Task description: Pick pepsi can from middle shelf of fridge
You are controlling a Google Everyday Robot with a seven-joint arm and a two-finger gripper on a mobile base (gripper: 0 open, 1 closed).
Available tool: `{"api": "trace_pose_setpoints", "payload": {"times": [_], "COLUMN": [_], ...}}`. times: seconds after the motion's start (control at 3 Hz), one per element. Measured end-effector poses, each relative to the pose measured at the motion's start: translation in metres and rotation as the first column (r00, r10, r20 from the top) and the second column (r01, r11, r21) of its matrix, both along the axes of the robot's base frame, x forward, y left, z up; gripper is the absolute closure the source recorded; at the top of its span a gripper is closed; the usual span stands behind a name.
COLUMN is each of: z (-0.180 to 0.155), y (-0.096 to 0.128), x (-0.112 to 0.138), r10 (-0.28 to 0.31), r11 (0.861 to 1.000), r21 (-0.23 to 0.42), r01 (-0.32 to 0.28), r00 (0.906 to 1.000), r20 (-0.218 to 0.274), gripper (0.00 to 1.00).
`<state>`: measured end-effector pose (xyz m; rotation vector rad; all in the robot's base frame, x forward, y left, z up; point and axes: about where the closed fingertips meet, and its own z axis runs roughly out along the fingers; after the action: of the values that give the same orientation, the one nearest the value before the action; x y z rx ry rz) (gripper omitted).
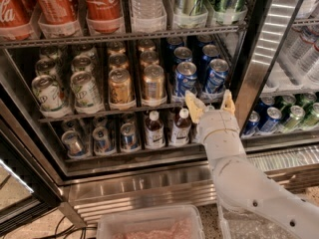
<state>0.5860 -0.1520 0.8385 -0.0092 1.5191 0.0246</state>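
The fridge (251,83) stands open with dark wire shelves. The middle shelf (107,112) holds rows of white-green, gold and blue cans. Two blue pepsi cans stand at its front right: one (185,78) on the left and one (215,75) beside the door frame, with more behind them. My gripper (210,105) is open, its two yellowish fingers (192,106) pointing up, just below and in front of these two pepsi cans. It holds nothing and touches no can.
Red Coca-Cola cans (102,6) and a water bottle (147,4) stand on the rack above. Small white-capped bottles (154,129) and cans stand on the rack below. A second cooler (291,111) at right holds green and blue cans. A plastic tray (149,224) lies at the bottom.
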Motion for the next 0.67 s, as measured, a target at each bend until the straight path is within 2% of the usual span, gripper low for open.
{"api": "trace_pose_setpoints", "payload": {"times": [0.67], "z": [-0.004], "y": [-0.017], "x": [0.022], "r10": [-0.007], "r11": [1.0], "r21": [0.018], "r01": [0.007], "r00": [0.9998], "r20": [-0.019], "gripper": [0.26]}}
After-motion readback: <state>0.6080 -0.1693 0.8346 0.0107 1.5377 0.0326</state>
